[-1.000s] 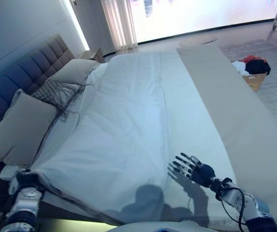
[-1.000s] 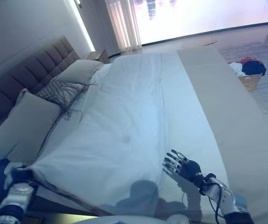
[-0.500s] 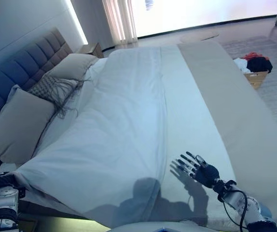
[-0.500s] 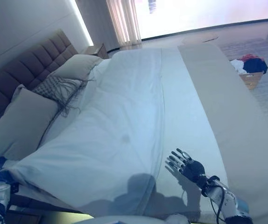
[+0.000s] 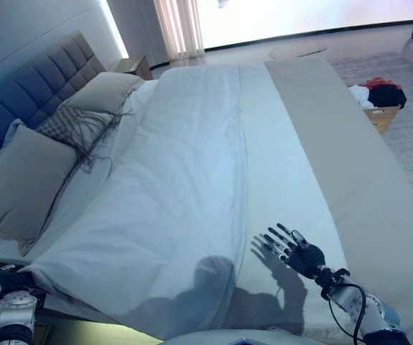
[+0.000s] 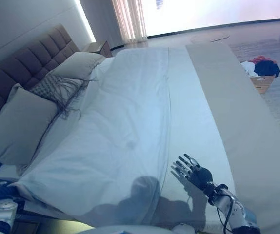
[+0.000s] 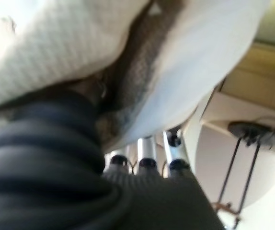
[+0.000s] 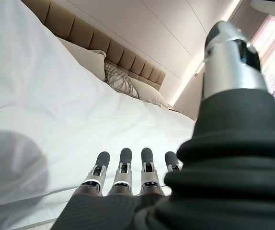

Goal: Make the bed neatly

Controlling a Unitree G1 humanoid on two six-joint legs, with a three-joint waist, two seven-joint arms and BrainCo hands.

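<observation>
Lying across a wide bed, a smooth white duvet (image 5: 185,187) is covering most of the mattress, with soft creases along its length. At the far left, the left hand (image 5: 11,284) is sitting at the duvet's near corner, beside the mattress edge; its fingers are buried under the cloth, gripping it. A padded, tufted headboard (image 5: 37,83) is backing two plain beige pillows (image 5: 16,183) and a patterned cushion (image 5: 73,126) with dark fringe. Further right, the right hand (image 5: 298,251) is hovering above the bed, fingers spread and straight, holding nothing. A beige runner (image 5: 336,151) is stretching along the bed's right side. Beyond it, a basket of clothes (image 5: 377,104) is standing on the rug. Only the left wrist view is showing woven fabric folded over that hand's fingers (image 7: 147,153).
</observation>
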